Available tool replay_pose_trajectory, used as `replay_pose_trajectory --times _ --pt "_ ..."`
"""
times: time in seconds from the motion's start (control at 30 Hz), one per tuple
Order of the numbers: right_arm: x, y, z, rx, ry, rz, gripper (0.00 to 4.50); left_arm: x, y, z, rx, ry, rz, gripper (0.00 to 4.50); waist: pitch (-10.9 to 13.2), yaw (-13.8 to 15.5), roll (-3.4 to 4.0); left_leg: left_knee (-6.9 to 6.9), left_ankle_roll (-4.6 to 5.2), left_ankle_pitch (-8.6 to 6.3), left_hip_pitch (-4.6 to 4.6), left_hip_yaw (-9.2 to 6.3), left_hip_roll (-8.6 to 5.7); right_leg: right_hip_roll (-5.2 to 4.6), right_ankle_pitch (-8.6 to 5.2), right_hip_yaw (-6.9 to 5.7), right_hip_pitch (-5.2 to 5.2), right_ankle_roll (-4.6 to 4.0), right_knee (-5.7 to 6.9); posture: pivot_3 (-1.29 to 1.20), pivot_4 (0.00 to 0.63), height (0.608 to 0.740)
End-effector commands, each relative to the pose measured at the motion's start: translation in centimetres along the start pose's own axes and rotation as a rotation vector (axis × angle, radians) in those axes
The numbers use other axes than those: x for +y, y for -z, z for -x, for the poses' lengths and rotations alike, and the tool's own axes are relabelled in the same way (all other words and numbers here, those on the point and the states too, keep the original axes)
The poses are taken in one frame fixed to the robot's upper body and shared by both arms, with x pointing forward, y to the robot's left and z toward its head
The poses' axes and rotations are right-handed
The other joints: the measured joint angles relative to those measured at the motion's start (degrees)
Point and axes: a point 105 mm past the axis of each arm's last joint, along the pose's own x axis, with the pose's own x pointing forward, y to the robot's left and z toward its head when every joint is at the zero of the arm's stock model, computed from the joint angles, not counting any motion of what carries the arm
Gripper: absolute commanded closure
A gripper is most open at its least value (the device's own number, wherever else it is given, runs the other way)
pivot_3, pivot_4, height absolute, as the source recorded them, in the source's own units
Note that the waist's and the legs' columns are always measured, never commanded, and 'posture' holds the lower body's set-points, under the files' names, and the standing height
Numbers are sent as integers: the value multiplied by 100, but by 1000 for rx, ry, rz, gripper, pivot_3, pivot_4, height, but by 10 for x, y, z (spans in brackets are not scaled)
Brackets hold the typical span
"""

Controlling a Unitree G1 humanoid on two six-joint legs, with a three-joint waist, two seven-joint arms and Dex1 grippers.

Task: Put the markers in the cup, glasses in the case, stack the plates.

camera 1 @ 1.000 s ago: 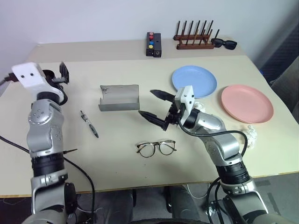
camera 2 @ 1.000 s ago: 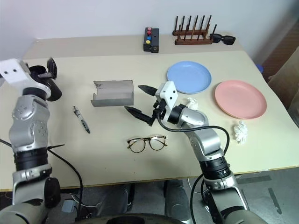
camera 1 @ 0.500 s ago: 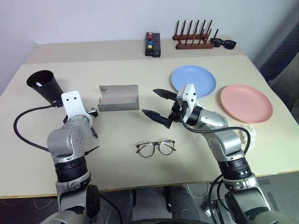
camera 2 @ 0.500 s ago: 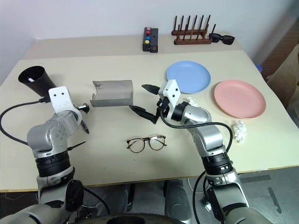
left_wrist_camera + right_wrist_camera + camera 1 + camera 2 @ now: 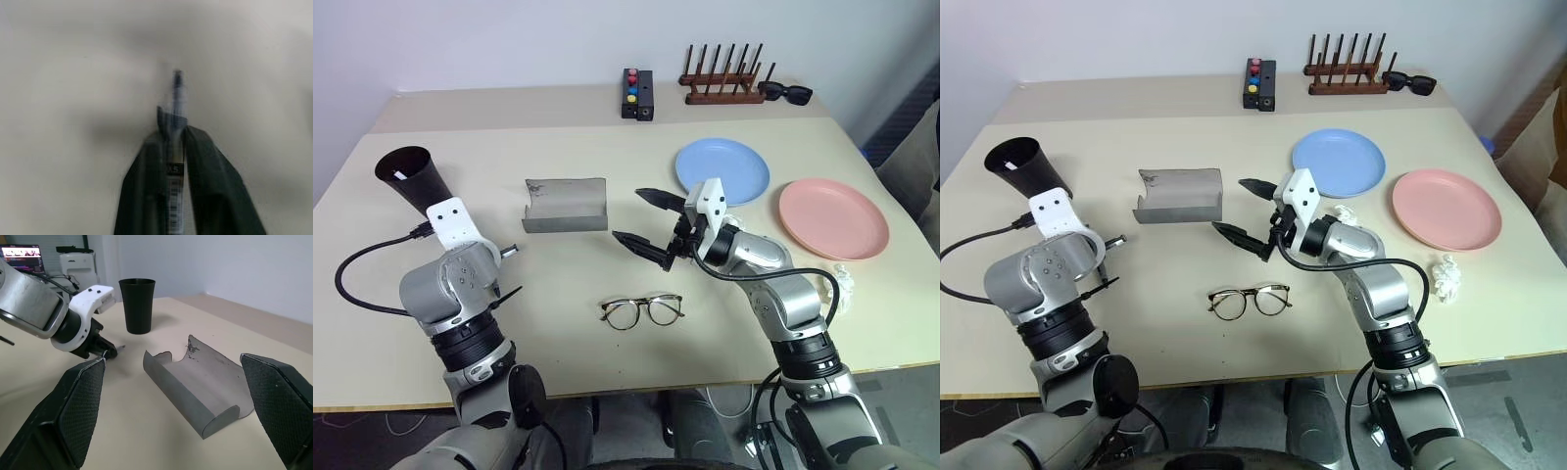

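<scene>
**Left end effector clamped on the marker now**

Left end effector (image 5: 175, 161) has closed since a second ago; from my seat the wrist view shows both black fingers (image 5: 142, 191) pinched on the pale marker (image 5: 174, 147), whose tip pokes out past them over the bench (image 5: 568, 284). A second ago that arm was up high by the cup with its fingers spread, and the marker lay alone on the bench. Now it has swung down low beside the spot where the marker was.

Right end effector (image 5: 641, 217) hasn't budged: fingers spread wide, empty, hovering just beside the open grey case (image 5: 565, 205).

Cup (image 5: 414, 178) stands at the far left of the bench. Glasses (image 5: 641, 311) lie near the front edge, below the right end effector. Blue plate (image 5: 722, 169) and pink plate (image 5: 832, 217) sit side by side on the right, unstacked.
</scene>
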Motion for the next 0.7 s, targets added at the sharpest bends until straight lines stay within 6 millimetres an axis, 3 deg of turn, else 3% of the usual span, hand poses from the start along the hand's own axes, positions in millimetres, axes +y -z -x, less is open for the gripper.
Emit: replay_pose_trajectory --times 0.03,0.13,0.23,0.33,0.4,0.57,0.7 --pt "3 -14 0 -44 -8 41 0 -12 -9 3 -82 82 1 4473 0 -1 0 0 0 0 0 0 0 0 0 0 0 0 0 0 150 734" --pt "3 -13 -1 -44 -10 39 0 -24 -44 18 -290 232 73 4473 3 -1 -5 0 -2 1 -1 0 0 0 0 0 0 -1 0 0 150 734" --pt "3 -13 -2 -45 -12 37 0 -30 -91 54 -610 414 75 4473 4 -13 -7 -1 -3 1 -6 0 1 0 0 0 -2 -2 -7 0 150 734" --pt "3 -13 -3 -47 -15 33 0 -23 -125 81 -871 424 -9 4473 4 -40 -5 -8 -3 1 -6 3 1 0 0 1 -8 -3 -9 0 150 734" --pt "5 -12 -5 -51 -21 28 0 -12 -148 92 -1032 342 -75 4473 4 -36 -4 -10 -3 1 -4 3 2 0 0 1 -8 -3 -8 0 150 734" --pt "10 -13 -12 -67 -43 13 0 7 -186 91 -1251 153 -175 4473 4 -3 -5 -3 -2 1 -6 3 2 0 0 1 -7 -3 -7 0 150 734" --pt "18 -15 -18 -87 -66 2 0 18 -199 70 -1308 70 -201 4473 4 2 -5 -3 -2 1 -8 3 1 0 1 0 -7 -2 -9 0 150 734"
